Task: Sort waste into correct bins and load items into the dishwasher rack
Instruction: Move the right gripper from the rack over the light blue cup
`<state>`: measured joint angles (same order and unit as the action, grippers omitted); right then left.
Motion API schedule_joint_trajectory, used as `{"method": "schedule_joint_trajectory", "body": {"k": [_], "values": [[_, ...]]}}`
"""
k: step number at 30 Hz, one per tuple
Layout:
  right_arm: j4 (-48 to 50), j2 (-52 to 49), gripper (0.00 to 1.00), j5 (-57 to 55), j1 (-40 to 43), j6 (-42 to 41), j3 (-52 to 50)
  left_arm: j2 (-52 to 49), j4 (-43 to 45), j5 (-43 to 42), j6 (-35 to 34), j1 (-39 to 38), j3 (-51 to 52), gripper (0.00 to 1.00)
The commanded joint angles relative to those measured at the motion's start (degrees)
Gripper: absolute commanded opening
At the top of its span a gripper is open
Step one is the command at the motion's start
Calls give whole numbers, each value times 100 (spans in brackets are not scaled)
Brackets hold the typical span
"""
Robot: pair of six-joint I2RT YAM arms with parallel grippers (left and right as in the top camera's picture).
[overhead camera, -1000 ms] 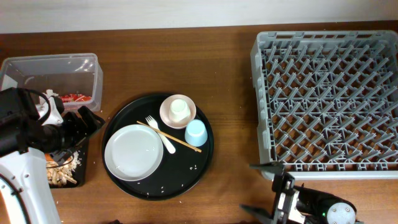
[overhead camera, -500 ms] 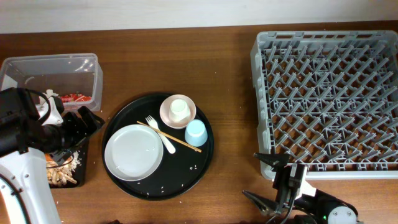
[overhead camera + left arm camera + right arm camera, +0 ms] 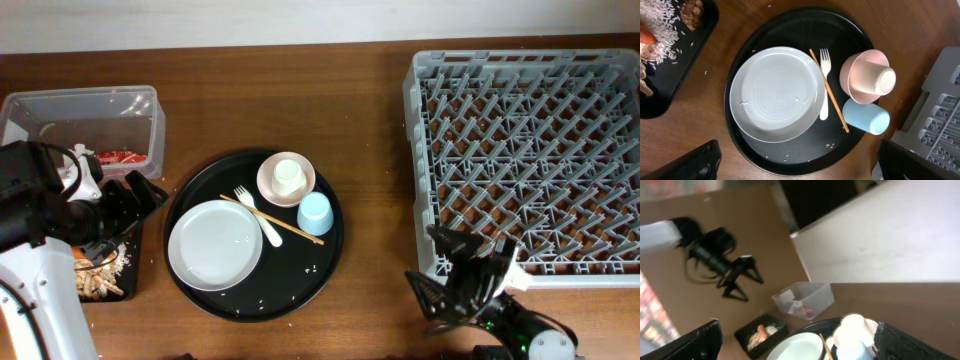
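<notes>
On the round black tray (image 3: 300,282) lie a white plate (image 3: 215,243), a white fork (image 3: 262,222), chopsticks (image 3: 290,229), a light blue cup (image 3: 315,213) upside down, and a pinkish bowl (image 3: 270,186) with a small white cup (image 3: 288,175) in it. The clear tub (image 3: 80,110) holds a red wrapper (image 3: 118,157). Rice with brown scraps (image 3: 100,275) and a carrot (image 3: 646,35) lie in the shallow black tray (image 3: 675,65). My left gripper (image 3: 143,193) stands open and empty left of the round tray. My right gripper (image 3: 440,268) is open and empty by the grey rack (image 3: 530,160).
The rack's front-left corner (image 3: 425,262) is right beside the right gripper. In the right wrist view the tub (image 3: 805,299), the black tray (image 3: 760,332) and the plate (image 3: 797,347) lie ahead. Loose rice grains (image 3: 790,156) dot the round tray.
The right gripper has swung up from the table's front edge toward the rack's front-left corner. The left arm and all the objects are unmoved.
</notes>
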<state>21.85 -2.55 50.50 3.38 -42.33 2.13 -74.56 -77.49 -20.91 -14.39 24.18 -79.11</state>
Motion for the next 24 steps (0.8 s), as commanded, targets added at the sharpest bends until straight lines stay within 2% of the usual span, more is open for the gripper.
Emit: {"method": "schedule_joint_trajectory", "body": {"k": [1,5,6,9,12,14,17,20,24], "values": [[-697,-632,99,-616,2,511,957,48,7,39,-35,26,17,99],[-2575,-2013,98,-929,2,1937,2688,48,7,39,-35,26,17,99],[-3394,-2811,98,-944,2,2459,3670,48,7,39,-35,26,17,99],[-5136,-4175,98,-1174,-39,3209,5482,48,7,39,-35,26,17,99],[-6557,-5294,98,-2201,-468,3624,6955,48,7,39,-35,26,17,99],[-7298,-5978,98,-3123,-1075,3635,7759,48,7,39,-35,26,17,99],[-7801,-6752,99,-4188,-2186,3539,8314,50,7,39,-35,26,17,99],[-7844,-7444,99,-5058,-3246,3034,8349,48,7,39,-35,26,17,99],[-7757,-8277,99,-4913,-4079,2935,8349,48,7,39,-35,26,17,99]]}}
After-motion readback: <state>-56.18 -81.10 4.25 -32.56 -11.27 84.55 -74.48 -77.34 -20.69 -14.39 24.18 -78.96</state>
